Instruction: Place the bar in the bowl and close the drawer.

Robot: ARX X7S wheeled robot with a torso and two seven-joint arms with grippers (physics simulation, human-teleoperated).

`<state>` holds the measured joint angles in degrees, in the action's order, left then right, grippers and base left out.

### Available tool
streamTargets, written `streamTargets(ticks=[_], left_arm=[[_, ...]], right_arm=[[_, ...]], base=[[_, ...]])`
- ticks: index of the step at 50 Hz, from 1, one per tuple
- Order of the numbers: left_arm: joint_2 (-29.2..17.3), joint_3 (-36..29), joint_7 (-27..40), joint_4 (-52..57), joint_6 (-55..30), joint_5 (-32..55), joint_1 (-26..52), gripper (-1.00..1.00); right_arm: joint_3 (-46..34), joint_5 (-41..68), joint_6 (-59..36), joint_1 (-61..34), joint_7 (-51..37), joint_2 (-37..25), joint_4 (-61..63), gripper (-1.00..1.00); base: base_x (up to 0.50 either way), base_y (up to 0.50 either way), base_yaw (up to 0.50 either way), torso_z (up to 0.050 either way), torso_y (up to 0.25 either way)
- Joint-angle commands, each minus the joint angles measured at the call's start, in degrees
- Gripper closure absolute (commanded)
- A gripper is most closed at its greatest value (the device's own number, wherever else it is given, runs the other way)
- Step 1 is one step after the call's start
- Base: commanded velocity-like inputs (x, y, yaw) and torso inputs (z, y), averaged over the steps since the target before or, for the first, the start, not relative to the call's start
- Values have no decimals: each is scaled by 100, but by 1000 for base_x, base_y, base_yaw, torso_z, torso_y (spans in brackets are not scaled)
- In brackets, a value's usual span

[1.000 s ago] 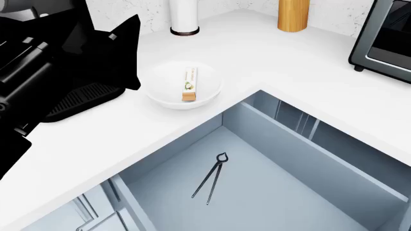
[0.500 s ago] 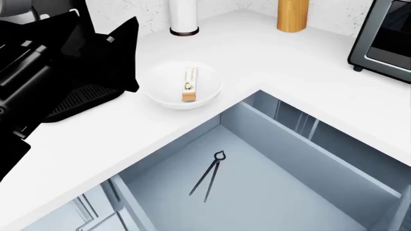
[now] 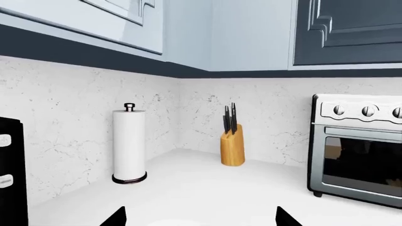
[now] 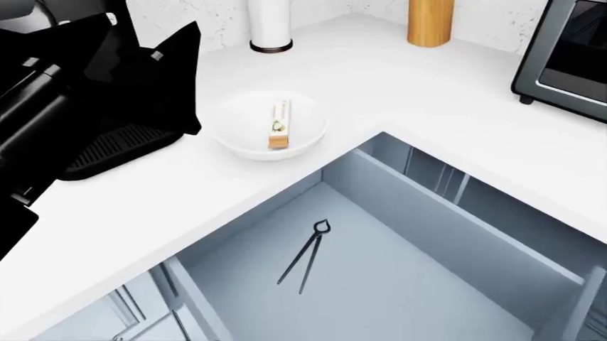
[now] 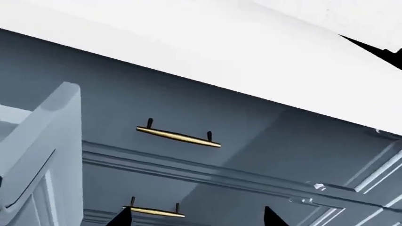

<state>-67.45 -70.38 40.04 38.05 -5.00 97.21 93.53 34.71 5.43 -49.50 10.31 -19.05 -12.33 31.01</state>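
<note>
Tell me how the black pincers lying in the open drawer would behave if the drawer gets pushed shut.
The pincers lie flat and loose on the drawer floor, so they would probably slide rather than roll. They look like thin rigid metal, so bending seems unlikely. The floor looks smooth, offering little grip.

Bar (image 4: pixel 280 125): slim rectangular snack bar, cream-white wrapper, tan-orange end, small green mark near that end. Lies flat inside the bowl, roughly centred, long axis running front to back in the head view, orange end toward the drawer side.

Bowl (image 4: pixel 235 133): round, shallow, glossy white. Upright on the white tabletop (image 4: pixel 399 85), near the inner corner of the counter edge, just beside the drawer opening.

Drawer (image 4: pixel 446 213): large, deep, pale blue-grey, flat plain floor, tall sides. Pulled open wide below the corner of the tabletop; interior fully exposed in the head view. Its near edge runs out of frame.
</note>
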Motion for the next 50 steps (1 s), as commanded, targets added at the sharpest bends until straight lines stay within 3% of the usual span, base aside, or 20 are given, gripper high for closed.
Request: streamTargets(ticks=[1, 26, 50], left_arm=[[-8, 18, -4, -2, -7, -9, -25, -100], [-31, 50, -2, 9, 11, -29, -107, -100], [-45, 67, 7, 16, 46, -63, -215, -100]], right_arm=[[-1463, 1957, 456, -820, 200, 346, -1930, -100], [-2200, 2245, 228, -1370, 717, 457, -2831, -100], [-1980, 2958, -31, -1708, 1100, 560, -3535, -100]], base=[[0, 0, 0, 0, 0], [0, 0, 0, -3, 0], [0, 0, 0, 0, 0]])
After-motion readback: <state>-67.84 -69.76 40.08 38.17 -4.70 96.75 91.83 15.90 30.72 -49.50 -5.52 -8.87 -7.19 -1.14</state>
